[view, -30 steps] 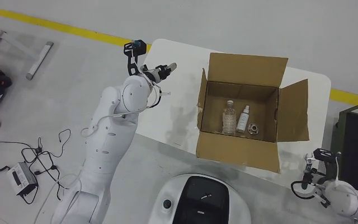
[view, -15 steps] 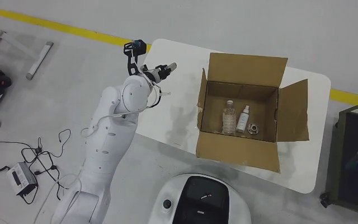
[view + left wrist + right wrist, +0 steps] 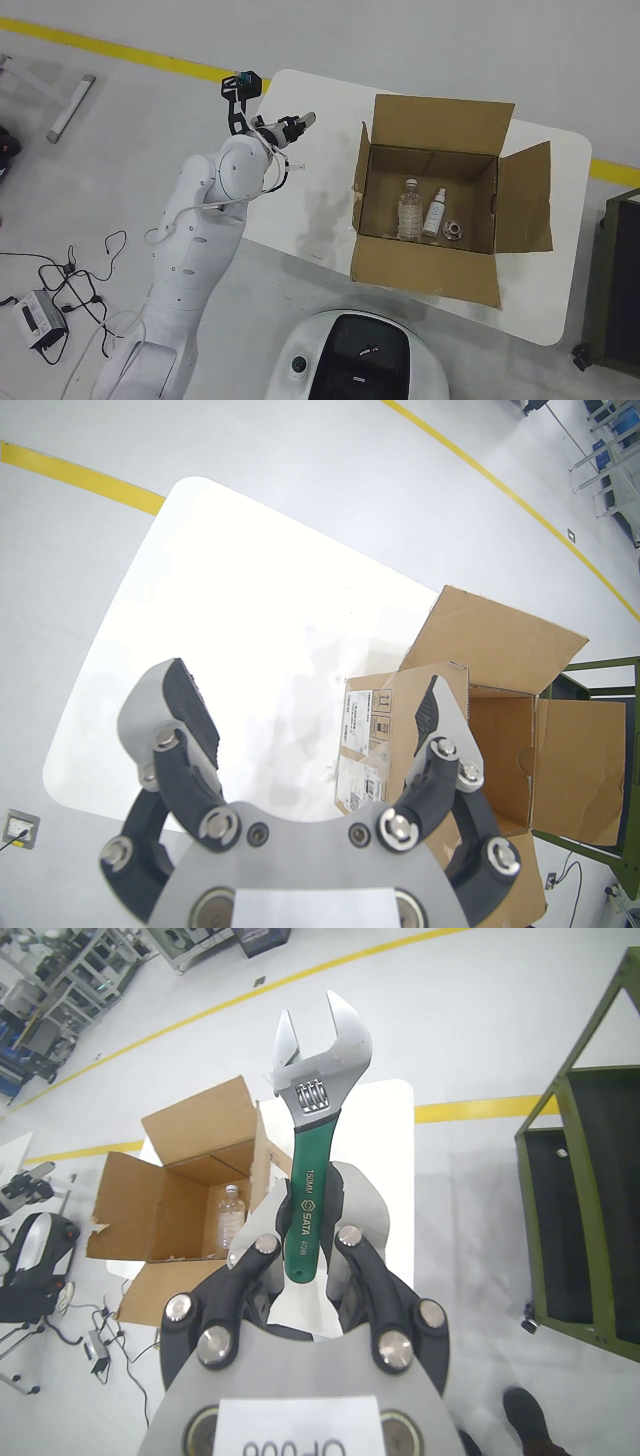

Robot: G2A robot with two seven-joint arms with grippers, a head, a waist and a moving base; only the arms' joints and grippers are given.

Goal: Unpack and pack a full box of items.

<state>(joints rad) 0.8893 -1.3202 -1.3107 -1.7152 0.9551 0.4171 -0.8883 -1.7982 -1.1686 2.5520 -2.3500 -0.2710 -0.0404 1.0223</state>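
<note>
An open cardboard box point(image 3: 440, 125) stands on the right half of the white table point(image 3: 310, 190). Inside it lie a clear water bottle point(image 3: 409, 210), a small white spray bottle point(image 3: 435, 212) and a little round part point(image 3: 454, 231). My left gripper point(image 3: 300, 122) hangs open and empty over the table's left end; its wrist view shows the open gripper point(image 3: 310, 705) with the box point(image 3: 500, 720) beyond it. My right gripper point(image 3: 310, 1208) is shut on the green handle of an adjustable wrench point(image 3: 315, 1138), off the table's end, with the box point(image 3: 190, 1208) and bottle point(image 3: 230, 1223) farther away.
A green metal rack point(image 3: 615, 280) stands on the floor just right of the table, close to the right gripper's side point(image 3: 580, 1208). Cables and a power brick point(image 3: 40, 315) lie on the floor at the left. The table's left half is bare.
The right arm, seen at the top view's lower right corner a second ago, has moved out of that view. The left arm and the box contents are unchanged.
</note>
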